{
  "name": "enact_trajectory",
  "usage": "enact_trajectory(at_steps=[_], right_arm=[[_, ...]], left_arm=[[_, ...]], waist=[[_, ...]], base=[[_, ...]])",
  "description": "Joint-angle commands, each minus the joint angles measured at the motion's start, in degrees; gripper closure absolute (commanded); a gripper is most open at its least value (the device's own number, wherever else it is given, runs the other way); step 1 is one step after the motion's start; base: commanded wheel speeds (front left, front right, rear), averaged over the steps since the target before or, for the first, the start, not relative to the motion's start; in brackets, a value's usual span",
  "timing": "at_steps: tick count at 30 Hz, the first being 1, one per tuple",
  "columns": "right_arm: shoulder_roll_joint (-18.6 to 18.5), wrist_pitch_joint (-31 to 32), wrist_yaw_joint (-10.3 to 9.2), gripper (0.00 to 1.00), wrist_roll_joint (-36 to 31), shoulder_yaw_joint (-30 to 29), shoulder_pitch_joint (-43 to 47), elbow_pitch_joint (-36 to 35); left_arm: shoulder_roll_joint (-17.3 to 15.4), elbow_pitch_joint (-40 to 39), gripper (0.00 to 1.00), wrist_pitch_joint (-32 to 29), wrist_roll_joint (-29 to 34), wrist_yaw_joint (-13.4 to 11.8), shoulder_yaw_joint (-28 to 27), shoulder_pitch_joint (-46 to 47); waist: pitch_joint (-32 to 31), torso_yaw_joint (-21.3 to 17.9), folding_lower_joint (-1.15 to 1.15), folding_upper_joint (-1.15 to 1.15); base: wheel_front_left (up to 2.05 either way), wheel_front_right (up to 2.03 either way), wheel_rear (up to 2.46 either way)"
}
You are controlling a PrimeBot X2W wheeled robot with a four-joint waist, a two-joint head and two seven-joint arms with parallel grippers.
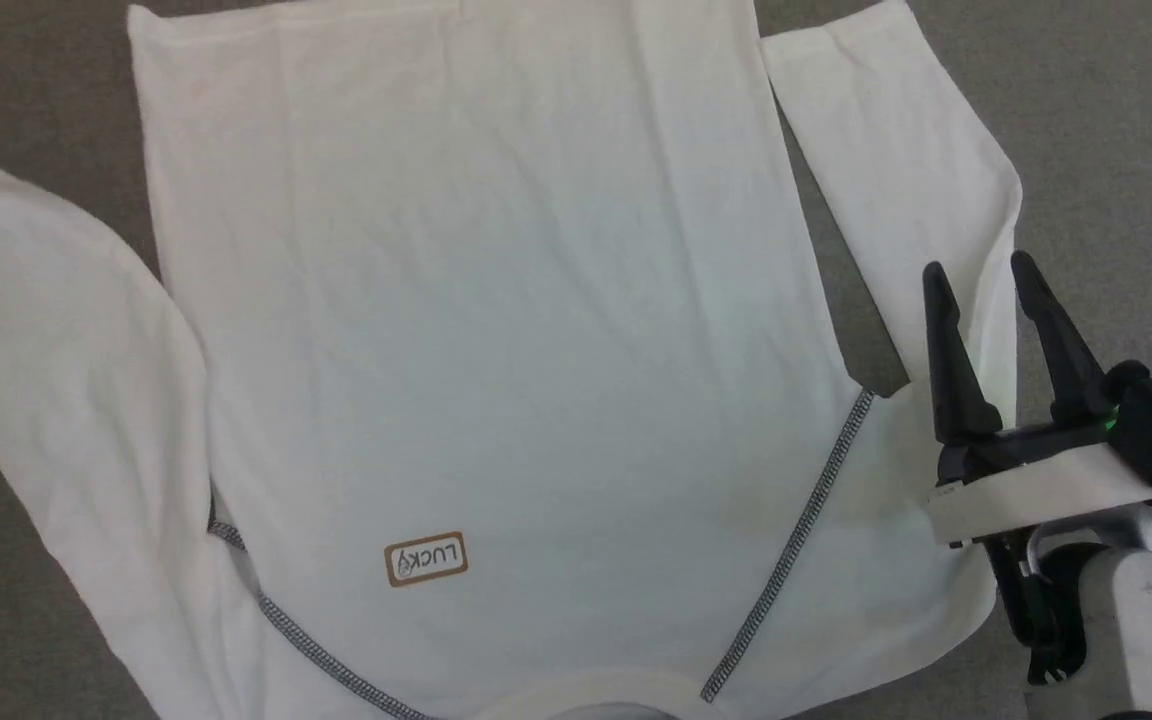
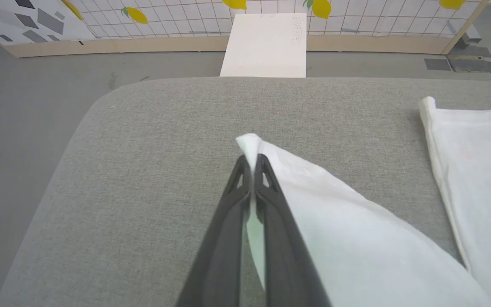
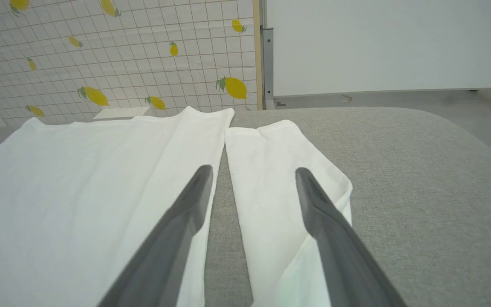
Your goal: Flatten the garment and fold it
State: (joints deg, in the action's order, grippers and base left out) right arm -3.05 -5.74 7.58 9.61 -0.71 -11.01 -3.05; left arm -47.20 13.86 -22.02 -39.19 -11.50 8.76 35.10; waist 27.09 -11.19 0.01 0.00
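Two pincers: the left pincer (image 2: 252,161) is clamped on a white fold, probably the cuff of the left sleeve (image 1: 36,330). The right pincer (image 1: 976,275) hangs spread over the right sleeve (image 1: 896,170). One garment (image 1: 496,300) lies flat, collar nearest, on the grey desk (image 2: 143,170), with one brown label (image 1: 425,559) showing. Beyond stands one white box (image 2: 264,44).

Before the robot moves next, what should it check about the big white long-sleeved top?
1. Left gripper shut on the sleeve tip of the large white thin-fabric long-sleeved top: ok.
2. Right gripper open above the other sleeve: ok.
3. Body lying flat on the grey fabric surface: ok.
4. Sleeves folded in: not ok, neither lies over the body.
5. Collar flat: cannot tell, cut off in the head view.
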Motion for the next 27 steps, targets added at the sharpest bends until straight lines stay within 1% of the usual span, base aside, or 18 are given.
enact_trajectory(at_steps=[1, 3, 5, 10, 13, 16, 19, 22, 24, 27], right_arm=[[0.2, 0.3, -0.09, 0.00, -0.3, -0.3, 1.0, -0.2], [0.2, 0.9, -0.09, 0.00, -0.4, -0.8, 2.1, -0.6], [0.2, 1.4, -0.09, 0.00, -0.5, -1.5, 3.5, -1.0], [0.2, 3.1, -0.09, 0.00, -0.7, -2.9, 6.7, -2.4], [0.2, 4.1, -0.09, 0.00, -0.7, -3.8, 8.6, -3.5], [0.2, 4.6, -0.09, 0.00, -0.4, -4.4, 9.8, -4.3], [0.2, 5.1, -0.09, 0.00, -0.2, -4.5, 10.8, -4.9], [0.2, 5.4, -0.09, 0.00, -0.1, -4.6, 11.3, -5.2], [0.2, 5.6, -0.09, 0.00, 0.0, -4.4, 11.4, -5.4], [0.2, 5.9, -0.09, 0.00, 0.2, -4.0, 11.3, -5.5]], left_arm=[[-0.7, -0.2, 1.00, 0.7, 0.5, -0.6, -0.6, -1.4], [-1.3, -0.2, 1.00, 1.7, 0.2, -0.6, -1.6, -2.9], [-2.1, -1.4, 1.00, 2.1, 0.0, -1.2, -2.4, -4.8], [-5.1, -3.5, 1.00, 2.2, -1.2, -1.2, -5.1, -9.2], [-6.1, -6.7, 1.00, 1.6, -2.5, -2.1, -7.3, -12.0], [-7.9, -9.9, 1.00, 1.7, -2.0, -3.3, -8.8, -14.2], [-8.4, -14.8, 1.00, 1.1, -2.7, -3.7, -9.8, -15.8], [-7.4, -20.8, 1.00, 0.3, -3.5, -3.7, -9.0, -16.1], [-6.2, -25.2, 1.00, -0.1, -3.5, -3.8, -7.4, -15.4], [-2.7, -31.3, 1.00, -0.9, -3.4, -3.4, -2.6, -12.9]], waist=[[-5.9, 3.4, -0.01, 0.00], [-8.0, 4.3, -0.01, 0.00], [-10.4, 5.3, -0.01, 0.00], [-14.4, 7.4, -0.01, 0.00], [-16.3, 8.7, -0.01, 0.00], [-17.5, 9.7, -0.01, 0.00], [-18.4, 10.5, -0.01, 0.00], [-18.8, 11.0, -0.01, 0.00], [-19.0, 11.1, -0.01, 0.00], [-19.1, 11.1, -0.01, 0.00]], base=[[0.00, 0.00, 0.00], [0.00, 0.00, 0.00], [0.00, 0.00, 0.00], [0.00, 0.00, 0.00], [0.00, 0.00, 0.00], [0.00, 0.00, 0.00], [0.00, 0.00, 0.00], [0.00, 0.00, 0.00], [0.00, 0.00, 0.00], [0.00, 0.00, 0.00]])
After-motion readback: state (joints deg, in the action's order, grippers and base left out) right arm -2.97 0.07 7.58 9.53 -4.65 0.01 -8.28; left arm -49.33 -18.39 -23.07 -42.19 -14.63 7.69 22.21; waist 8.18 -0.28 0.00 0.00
